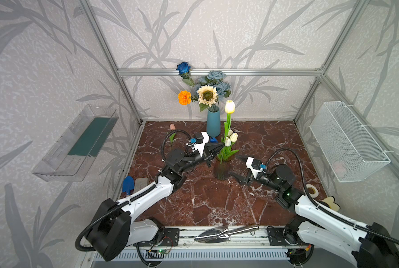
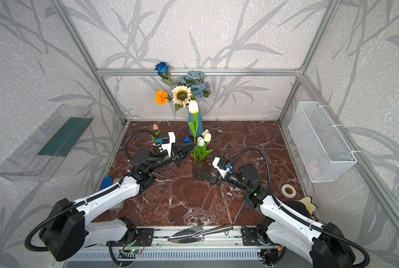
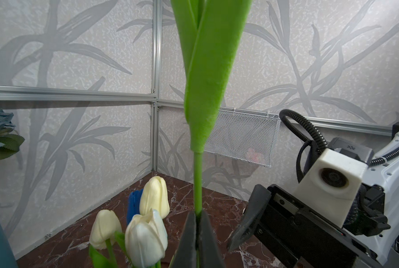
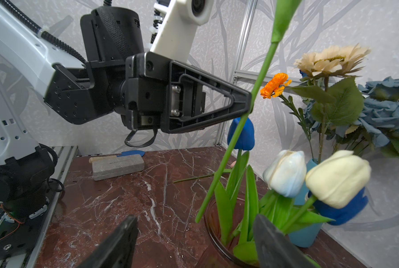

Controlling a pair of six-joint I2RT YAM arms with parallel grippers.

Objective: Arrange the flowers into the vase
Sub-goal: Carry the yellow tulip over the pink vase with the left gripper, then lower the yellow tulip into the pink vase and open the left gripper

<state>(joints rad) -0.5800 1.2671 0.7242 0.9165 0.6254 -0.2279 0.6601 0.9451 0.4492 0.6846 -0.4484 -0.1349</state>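
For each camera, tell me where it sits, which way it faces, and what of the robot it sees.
Top views: high at the front, facing down toward the back wall; left gripper and right gripper both show.
Left wrist: behind its shut fingers, facing the mesh basket; the right gripper shows.
Right wrist: behind its open fingers, facing the glass vase; the left gripper shows.
Shared: both wrist views show the yellow tulip and white tulips.

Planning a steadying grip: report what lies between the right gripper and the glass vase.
Tulip stems and leaves; the right wrist view shows them between the open right gripper and the glass vase.
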